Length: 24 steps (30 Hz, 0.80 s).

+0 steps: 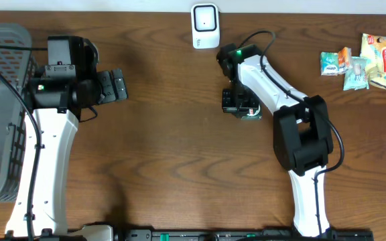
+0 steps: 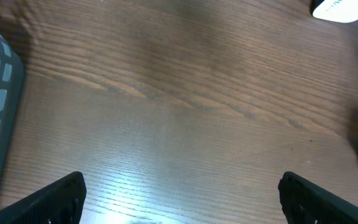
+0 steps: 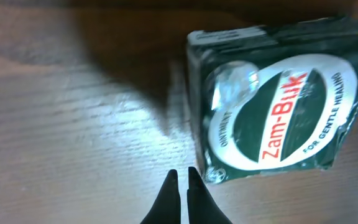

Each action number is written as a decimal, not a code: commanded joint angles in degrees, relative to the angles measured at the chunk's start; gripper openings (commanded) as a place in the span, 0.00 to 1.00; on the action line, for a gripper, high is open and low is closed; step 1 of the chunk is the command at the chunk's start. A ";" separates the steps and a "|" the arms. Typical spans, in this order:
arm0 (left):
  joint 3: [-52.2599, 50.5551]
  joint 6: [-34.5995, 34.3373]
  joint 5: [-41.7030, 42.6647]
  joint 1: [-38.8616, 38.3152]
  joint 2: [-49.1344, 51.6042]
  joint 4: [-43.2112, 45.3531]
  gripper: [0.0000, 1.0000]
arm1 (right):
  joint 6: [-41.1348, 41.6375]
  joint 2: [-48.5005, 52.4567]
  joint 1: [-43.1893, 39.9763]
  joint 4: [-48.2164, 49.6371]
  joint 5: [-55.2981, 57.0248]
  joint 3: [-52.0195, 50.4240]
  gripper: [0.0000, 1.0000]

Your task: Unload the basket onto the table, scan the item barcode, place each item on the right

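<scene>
Right gripper [image 3: 183, 175] closed, empty, tips just beside glossy green rectangular Zam-Buk carton [image 3: 272, 99]; left gripper [image 2: 182, 186] wide open. White scanner [image 1: 205, 25] stands at wood-grain worktop's [image 1: 166, 154] far edge.

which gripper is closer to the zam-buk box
Right. The right gripper, shut, sits just beside the Zam-Buk box; the left gripper hangs open far off, by the basket.
</scene>
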 commanded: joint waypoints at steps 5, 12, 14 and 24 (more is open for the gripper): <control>0.09 0.13 -0.50 0.17 -0.02 -0.20 0.98 | -2.05 -9.49 2.45 1.90 0.35 0.15 0.01; 0.09 0.13 -0.50 0.17 -0.04 -0.20 0.98 | -2.05 -15.65 2.36 4.15 3.04 0.15 0.08; 0.09 0.13 -0.50 0.17 -0.02 -0.20 0.98 | -2.05 -16.04 1.92 4.13 5.77 0.15 0.21; 0.09 0.13 -0.50 0.17 -0.04 -0.20 0.98 | -2.03 -15.54 -2.89 7.76 6.12 0.15 0.36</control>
